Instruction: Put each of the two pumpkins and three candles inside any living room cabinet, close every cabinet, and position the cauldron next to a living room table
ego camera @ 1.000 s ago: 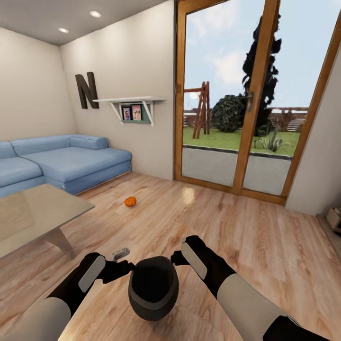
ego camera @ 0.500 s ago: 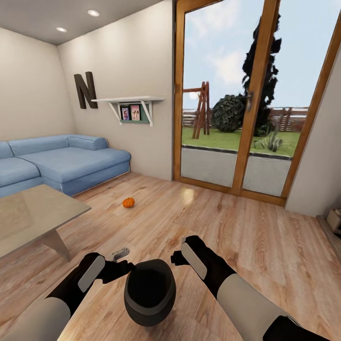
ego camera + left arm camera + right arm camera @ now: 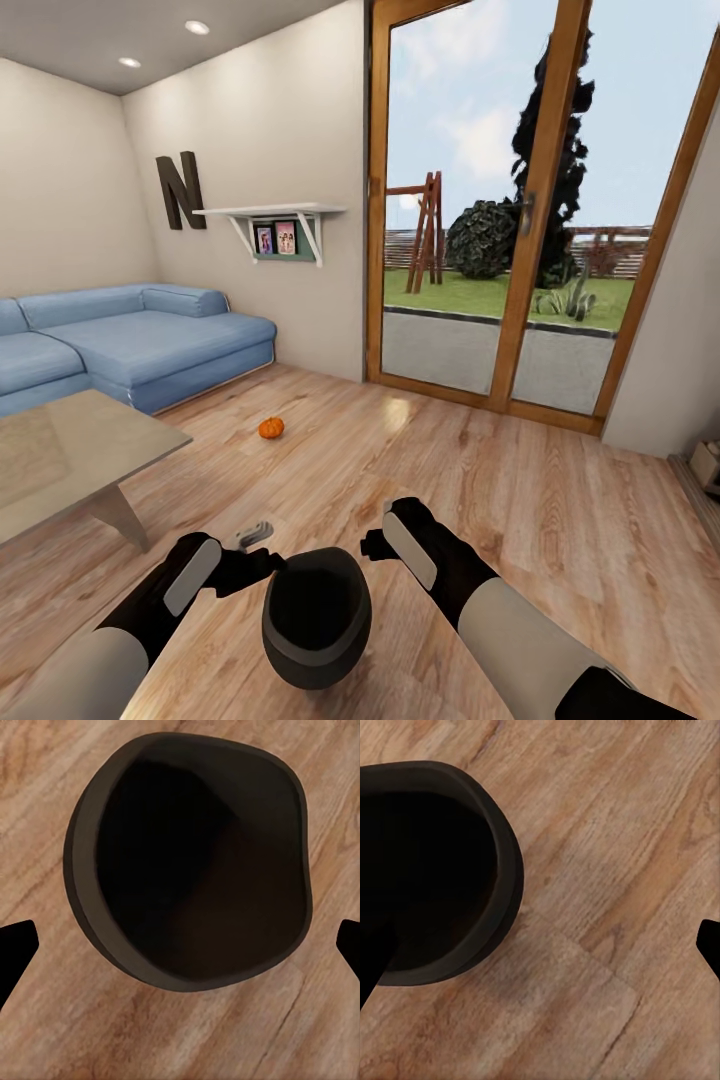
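Note:
The black cauldron (image 3: 316,618) rests on the wood floor right in front of me, its wide mouth facing up. My left gripper (image 3: 258,566) stands open just left of its rim, and my right gripper (image 3: 372,546) stands open just right of it. From the left wrist, the cauldron (image 3: 187,862) lies beyond my open left gripper (image 3: 180,945) with floor around it. Seen from the right wrist, the cauldron (image 3: 431,870) sits to one side of my open right gripper (image 3: 540,960). One orange pumpkin (image 3: 271,428) lies on the floor further ahead. The table (image 3: 70,450) stands at left.
A blue corner sofa (image 3: 130,340) lines the left wall behind the table. Tall wood-framed glass doors (image 3: 500,220) fill the far wall. A small grey object (image 3: 255,535), which I cannot identify, lies by the left gripper. A pale box (image 3: 706,462) sits at the right edge.
Between one second and half a second ago the whole view slid slightly left, so the camera moved. Since then nothing has shifted, and both arms hold the same pose.

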Controlling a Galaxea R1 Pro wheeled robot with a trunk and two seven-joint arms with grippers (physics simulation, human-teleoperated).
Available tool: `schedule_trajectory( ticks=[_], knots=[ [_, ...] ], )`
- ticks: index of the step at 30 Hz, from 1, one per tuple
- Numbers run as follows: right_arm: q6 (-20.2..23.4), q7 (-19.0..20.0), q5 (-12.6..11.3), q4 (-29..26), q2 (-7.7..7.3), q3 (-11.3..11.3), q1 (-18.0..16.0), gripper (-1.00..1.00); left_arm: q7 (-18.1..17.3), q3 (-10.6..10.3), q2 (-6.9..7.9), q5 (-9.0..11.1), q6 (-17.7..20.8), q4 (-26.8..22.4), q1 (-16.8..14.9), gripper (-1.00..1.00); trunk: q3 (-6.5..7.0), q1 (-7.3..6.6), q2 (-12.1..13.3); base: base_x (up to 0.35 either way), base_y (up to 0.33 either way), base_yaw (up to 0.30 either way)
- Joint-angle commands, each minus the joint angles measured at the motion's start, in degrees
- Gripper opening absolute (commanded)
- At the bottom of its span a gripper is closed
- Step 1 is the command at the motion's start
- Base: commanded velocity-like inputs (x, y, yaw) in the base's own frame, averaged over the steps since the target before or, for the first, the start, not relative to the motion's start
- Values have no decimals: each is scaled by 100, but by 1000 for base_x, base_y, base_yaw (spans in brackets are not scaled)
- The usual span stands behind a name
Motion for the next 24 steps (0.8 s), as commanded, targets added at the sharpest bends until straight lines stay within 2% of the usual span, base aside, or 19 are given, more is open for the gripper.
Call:
schedule_trajectory(
  ticks=[1,7,24],
  knots=[
    [6,-55,-55,-3,0,13,-5,100,54,-27,8,60,4,-9,-3,100,-6,-1,-3,0,0,0],
    [-1,-35,-53,-12,0,13,-5,100,60,-27,7,56,-3,-13,-3,100,-6,-1,-3,0,0,0],
    [-6,154,-73,-33,0,14,-5,100,49,-27,2,68,-11,-19,-3,100,-383,43,-26,0,0,0]
  ],
)
